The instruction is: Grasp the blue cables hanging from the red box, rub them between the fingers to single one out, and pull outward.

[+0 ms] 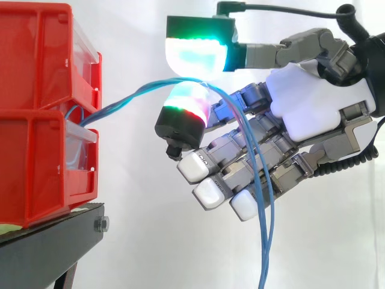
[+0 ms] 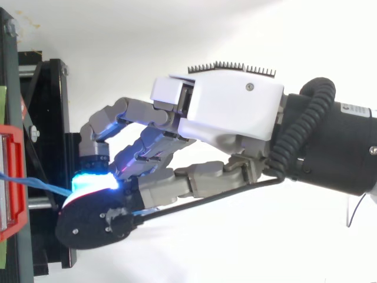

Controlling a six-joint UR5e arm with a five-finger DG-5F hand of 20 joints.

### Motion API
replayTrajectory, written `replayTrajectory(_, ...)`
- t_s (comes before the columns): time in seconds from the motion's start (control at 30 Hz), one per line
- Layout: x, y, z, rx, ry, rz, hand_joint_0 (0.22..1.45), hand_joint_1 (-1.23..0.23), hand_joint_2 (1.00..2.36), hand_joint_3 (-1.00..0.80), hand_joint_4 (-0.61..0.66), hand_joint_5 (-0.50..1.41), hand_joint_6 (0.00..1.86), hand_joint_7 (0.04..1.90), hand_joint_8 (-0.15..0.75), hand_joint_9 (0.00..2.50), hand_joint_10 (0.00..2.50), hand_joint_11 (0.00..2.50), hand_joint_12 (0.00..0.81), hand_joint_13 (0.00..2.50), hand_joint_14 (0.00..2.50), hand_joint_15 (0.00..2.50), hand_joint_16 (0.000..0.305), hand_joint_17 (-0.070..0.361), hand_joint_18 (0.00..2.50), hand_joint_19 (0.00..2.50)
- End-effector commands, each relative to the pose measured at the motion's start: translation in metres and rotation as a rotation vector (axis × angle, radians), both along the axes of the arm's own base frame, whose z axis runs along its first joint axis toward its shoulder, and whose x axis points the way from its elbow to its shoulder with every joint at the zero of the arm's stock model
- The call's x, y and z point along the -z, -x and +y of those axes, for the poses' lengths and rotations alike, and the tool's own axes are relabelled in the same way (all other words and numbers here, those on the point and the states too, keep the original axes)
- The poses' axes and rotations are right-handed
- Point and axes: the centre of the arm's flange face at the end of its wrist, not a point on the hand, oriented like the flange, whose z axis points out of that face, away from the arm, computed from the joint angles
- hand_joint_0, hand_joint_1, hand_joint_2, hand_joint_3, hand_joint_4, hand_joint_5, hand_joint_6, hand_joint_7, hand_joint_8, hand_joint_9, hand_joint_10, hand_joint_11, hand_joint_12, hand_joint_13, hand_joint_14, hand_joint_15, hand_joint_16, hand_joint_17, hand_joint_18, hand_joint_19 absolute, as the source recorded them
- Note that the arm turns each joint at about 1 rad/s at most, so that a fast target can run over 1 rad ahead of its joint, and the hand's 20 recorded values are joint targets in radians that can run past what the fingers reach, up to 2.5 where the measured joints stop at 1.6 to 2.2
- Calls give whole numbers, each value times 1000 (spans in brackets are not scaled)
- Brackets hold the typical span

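Observation:
Two stacked red bins stand at the left on a black stand. A bundle of thin blue cables comes out between the bins and runs right to my hand. There the cables are pinched between a green-white glowing pad above and a red-green glowing pad below. Past the pinch they drape over the other curled fingers and hang down to the bottom edge. From above, the hand reaches left toward the red bin, and the cables stretch between them.
A white curtain backs the scene. The black stand's frame lies just under and left of the fingertips. Open space lies to the right of the bins, below and around the hand.

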Motion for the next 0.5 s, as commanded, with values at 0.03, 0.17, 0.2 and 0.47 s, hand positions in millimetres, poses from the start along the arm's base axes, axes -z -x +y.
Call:
replayTrajectory(0.03, 0, 0, 0, 0, 0, 0, 582, -708, 1013, -173, 90, -150, 869, 1167, 317, 874, 12, 438, 420, 801, 20, 536, 53, 120, 700, 533)
replayTrajectory(0.17, 0, 0, 0, 0, 0, 0, 602, -770, 1017, -147, 65, -167, 892, 1091, 290, 821, 13, 456, 393, 757, 20, 530, 49, 111, 669, 523)
replayTrajectory(0.2, 0, 0, 1, -1, 0, 0, 605, -775, 1017, -156, 61, -169, 892, 1087, 288, 819, 13, 455, 393, 755, 18, 527, 49, 110, 665, 524)
replayTrajectory(0.47, 0, 0, -1, 2, 0, 0, 695, -899, 1014, -297, -11, -184, 896, 1109, 260, 748, 13, 448, 375, 710, 19, 500, 46, 103, 647, 470)
